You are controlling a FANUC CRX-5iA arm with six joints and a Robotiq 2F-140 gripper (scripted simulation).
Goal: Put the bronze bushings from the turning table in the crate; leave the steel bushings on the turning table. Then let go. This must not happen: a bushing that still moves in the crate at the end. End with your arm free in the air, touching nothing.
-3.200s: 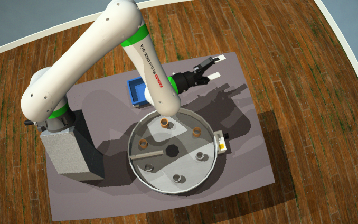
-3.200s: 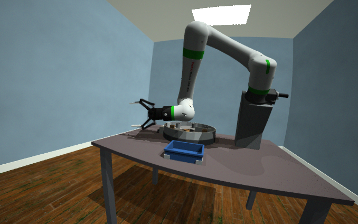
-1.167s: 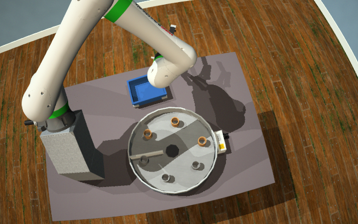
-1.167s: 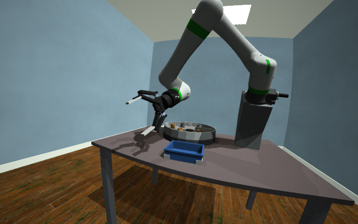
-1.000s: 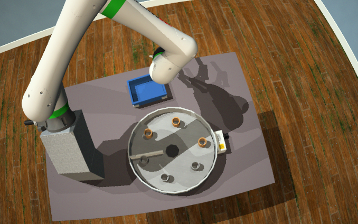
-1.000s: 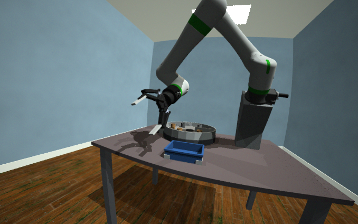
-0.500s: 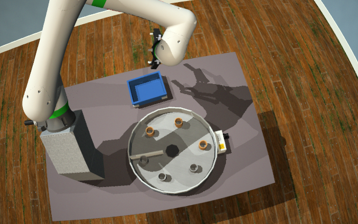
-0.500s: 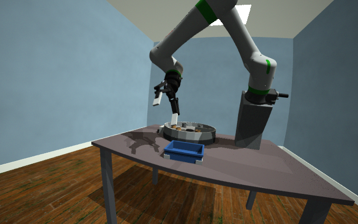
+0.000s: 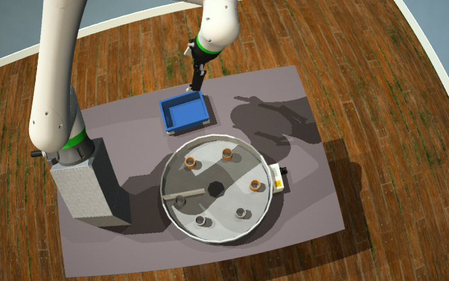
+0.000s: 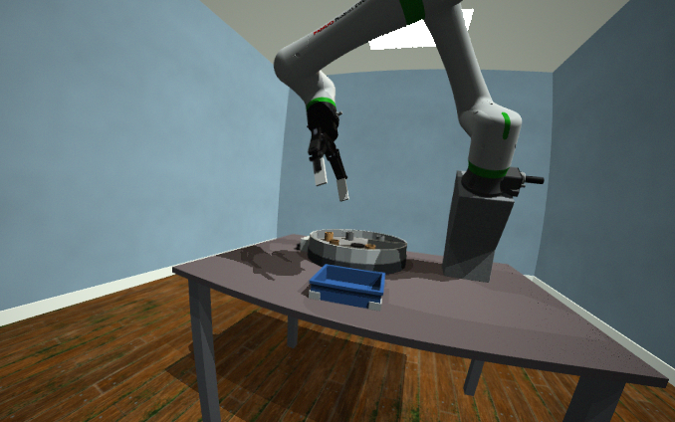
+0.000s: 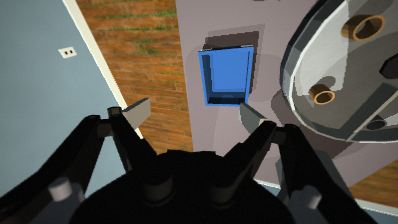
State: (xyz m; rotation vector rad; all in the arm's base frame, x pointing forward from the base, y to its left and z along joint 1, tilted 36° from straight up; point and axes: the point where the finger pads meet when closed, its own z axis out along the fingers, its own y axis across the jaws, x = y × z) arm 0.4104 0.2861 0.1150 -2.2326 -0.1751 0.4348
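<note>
My gripper [image 9: 188,70] [image 10: 332,188] [image 11: 195,108] is open and empty, high above the far table edge beside the crate. The blue crate [image 9: 187,126] [image 10: 345,295] [image 11: 203,75] shows no bushing inside. On the round turning table [image 9: 219,224] [image 10: 350,257] [image 11: 312,72] stand three bronze bushings: one at the crate side [image 9: 190,166] [image 11: 315,93], another [image 9: 227,158] [image 11: 351,31] to its right and a third [image 9: 254,189] near the white box. Three steel bushings stand there too: one [image 9: 180,205] by the divider, one [image 9: 200,224] at the front and one [image 9: 240,217] at the front right.
A raised rim surrounds the turning table, with a straight divider [image 9: 184,193] from the rim toward its dark hub [image 9: 216,188]. A white box [image 9: 277,185] is attached to its right side. The robot's pedestal [image 9: 79,195] [image 10: 474,236] stands at the left in the top view.
</note>
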